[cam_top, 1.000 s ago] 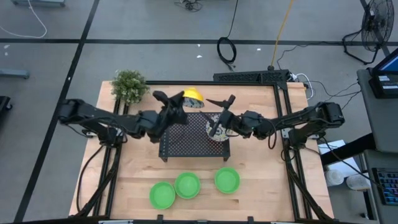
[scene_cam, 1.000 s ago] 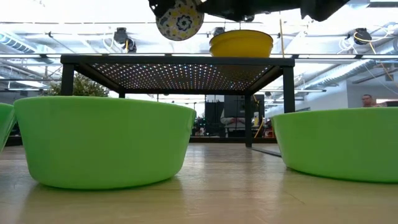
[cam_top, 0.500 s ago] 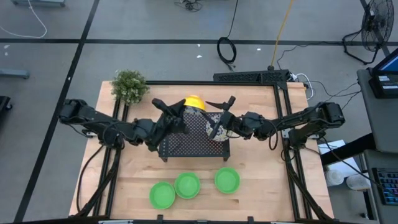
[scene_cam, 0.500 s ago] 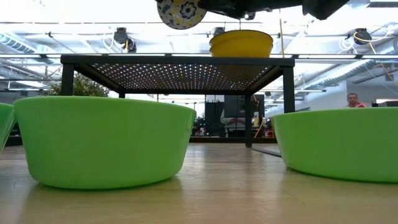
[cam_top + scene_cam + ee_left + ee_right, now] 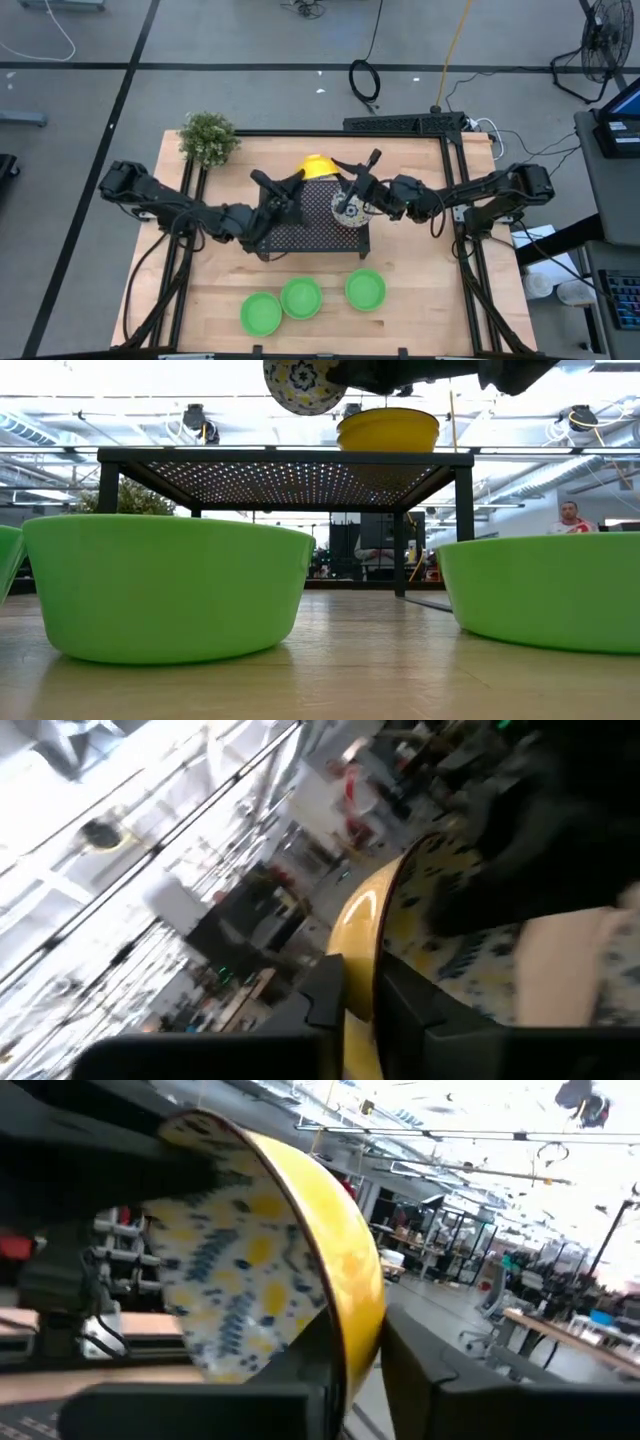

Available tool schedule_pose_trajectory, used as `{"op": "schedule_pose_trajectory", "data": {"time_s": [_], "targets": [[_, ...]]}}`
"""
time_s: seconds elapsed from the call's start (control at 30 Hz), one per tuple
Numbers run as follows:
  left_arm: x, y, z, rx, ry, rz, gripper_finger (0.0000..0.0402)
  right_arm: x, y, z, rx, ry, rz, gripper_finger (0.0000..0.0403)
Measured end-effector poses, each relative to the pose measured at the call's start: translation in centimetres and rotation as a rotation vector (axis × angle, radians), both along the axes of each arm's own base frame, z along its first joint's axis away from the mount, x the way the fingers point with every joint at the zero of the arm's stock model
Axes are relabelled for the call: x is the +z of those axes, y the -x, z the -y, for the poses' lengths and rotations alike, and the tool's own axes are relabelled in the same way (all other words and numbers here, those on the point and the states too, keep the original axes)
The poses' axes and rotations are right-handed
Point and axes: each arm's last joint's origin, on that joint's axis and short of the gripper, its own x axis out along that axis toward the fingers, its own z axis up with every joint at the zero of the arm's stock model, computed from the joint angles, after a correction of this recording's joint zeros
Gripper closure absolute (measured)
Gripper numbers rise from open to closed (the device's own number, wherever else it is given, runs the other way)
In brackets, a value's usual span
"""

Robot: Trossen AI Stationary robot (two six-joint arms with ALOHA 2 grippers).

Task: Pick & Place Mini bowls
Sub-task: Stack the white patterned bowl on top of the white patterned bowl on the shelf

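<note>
Two mini bowls, yellow outside and white with blue-and-yellow flowers inside, are at the black rack [image 5: 300, 225]. One bowl [image 5: 318, 166] [image 5: 295, 382] is in the air over the rack's far edge. My left gripper [image 5: 300, 178] [image 5: 362, 1005] is shut on this bowl. The other bowl [image 5: 346, 210] [image 5: 388, 430] stands upright on the right part of the rack's top. My right gripper [image 5: 352, 198] [image 5: 355, 1370] is shut on the lifted bowl. Three green mini bowls [image 5: 261, 313] [image 5: 301, 297] [image 5: 365, 289] stand on their bases on the table near its front edge. My left gripper pinches the bowl's rim [image 5: 358, 970], one finger outside on the yellow wall and one inside on the flowered side. The fingers lie about level and come from the table's left. The bowl is lifted clear and turned on its side, its opening toward the near edge. My right gripper pinches the same bowl's rim [image 5: 355, 1310], one finger inside on the flowered side and one outside on the yellow wall. It comes about level from the table's right. The other bowl is upright, with its base at the rack's top.
A small potted plant [image 5: 208, 138] stands at the table's far left corner. The perforated rack [image 5: 285, 457] is raised on legs in the middle. The two grippers are close together above it. A person [image 5: 570, 515] shows in the room beyond.
My left gripper has carried its bowl toward the near edge and a little to the right, over the rack's far part and closer to my right gripper. My right gripper has stayed in place, and its fingers have shut on the rim of the bowl in the air.
</note>
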Motion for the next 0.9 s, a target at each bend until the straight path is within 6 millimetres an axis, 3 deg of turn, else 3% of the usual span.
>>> {"op": "schedule_pose_trajectory", "data": {"time_s": [0.13,0.4,0.57,0.9], "targets": [[-0.3,-0.1,0.7,-0.088,0.008,0.005,0.0296,-0.1,0.0,0.0,0.018,0.052,-0.036,0.04],[-0.2,0.1,1.7,-0.165,-0.031,-0.012,0.0198,-0.2,-0.1,-0.3,0.049,0.077,-0.055,0.0402],[-0.2,0.3,1.9,-0.153,-0.036,-0.019,0.0179,-0.2,-0.1,-0.4,0.041,0.077,-0.057,0.0402],[-0.1,1.4,3.4,-0.046,0.039,0.016,0.0183,0.2,0.5,-0.3,0.033,0.057,-0.074,0.0402]]}}
